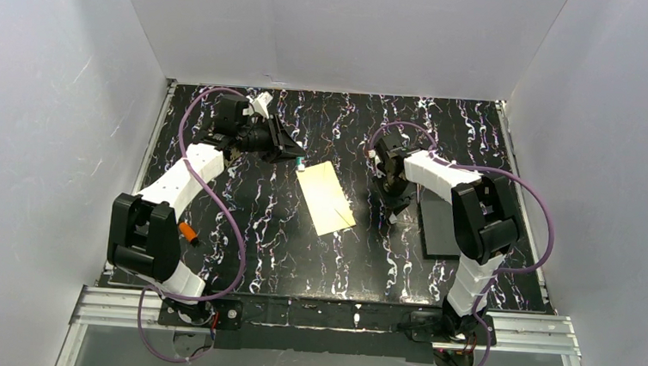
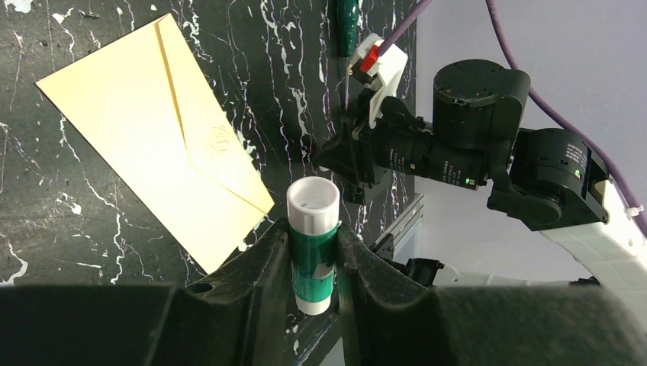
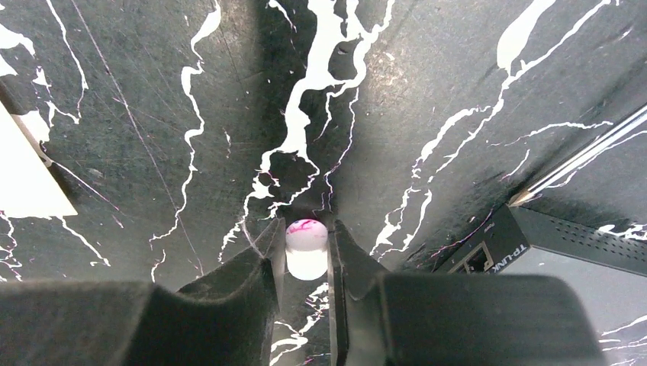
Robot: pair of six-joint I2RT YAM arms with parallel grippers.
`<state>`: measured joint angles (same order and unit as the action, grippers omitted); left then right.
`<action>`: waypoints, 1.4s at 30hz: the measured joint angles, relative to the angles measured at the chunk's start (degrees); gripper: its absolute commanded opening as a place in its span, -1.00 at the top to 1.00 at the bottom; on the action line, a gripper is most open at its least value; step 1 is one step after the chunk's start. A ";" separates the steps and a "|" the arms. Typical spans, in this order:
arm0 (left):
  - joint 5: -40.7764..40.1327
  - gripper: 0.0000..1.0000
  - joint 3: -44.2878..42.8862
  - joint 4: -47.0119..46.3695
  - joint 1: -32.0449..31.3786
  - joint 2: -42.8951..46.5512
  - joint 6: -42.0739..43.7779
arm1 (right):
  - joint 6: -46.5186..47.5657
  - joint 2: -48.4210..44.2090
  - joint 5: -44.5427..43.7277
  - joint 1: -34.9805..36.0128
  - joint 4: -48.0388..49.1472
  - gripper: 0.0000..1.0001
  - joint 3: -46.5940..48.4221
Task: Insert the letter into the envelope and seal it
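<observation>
Cream envelope (image 1: pixel 326 198) apart btwn L jaws tight on glue stick (image 2: pixel 313 232), R jaws part open around white cap (image 3: pixel 306 253).

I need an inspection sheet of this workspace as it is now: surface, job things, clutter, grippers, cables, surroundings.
Surface: black marbled table.
Job's things: envelope flat mid-table, flap down; letter nothing seen.
Clutter: black network box at right; small orange item by the left arm.
Grippers: left gripper shut on uncapped glue stick; right gripper part open around white cap.
Cables: purple cables loop along both arms.
Surroundings: white walls on three sides.
</observation>
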<state>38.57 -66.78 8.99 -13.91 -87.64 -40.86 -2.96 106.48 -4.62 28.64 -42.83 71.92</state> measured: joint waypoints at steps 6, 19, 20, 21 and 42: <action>0.04 1.00 0.00 -0.02 0.26 0.17 -0.28 | -0.98 0.00 0.15 0.00 -0.37 0.19 -0.11; 1.27 1.00 0.00 -0.85 0.31 0.22 -3.98 | -5.40 -1.20 -0.61 0.11 0.79 0.86 -1.11; 1.55 1.00 0.00 -0.87 0.31 0.22 -4.76 | -5.92 -1.97 -0.74 0.17 1.60 0.88 -1.57; 1.97 1.00 0.00 -0.85 0.31 0.22 -5.86 | -6.29 -2.93 -0.83 0.31 2.43 0.89 -1.92; 8.83 1.00 15.67 -11.28 -1.88 5.66 -68.46 | -21.16 -24.48 7.80 12.61 47.65 0.97 -4.72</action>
<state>47.40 -51.11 -2.28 -15.79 -81.97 -109.32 -24.12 82.00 3.18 41.25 4.82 67.20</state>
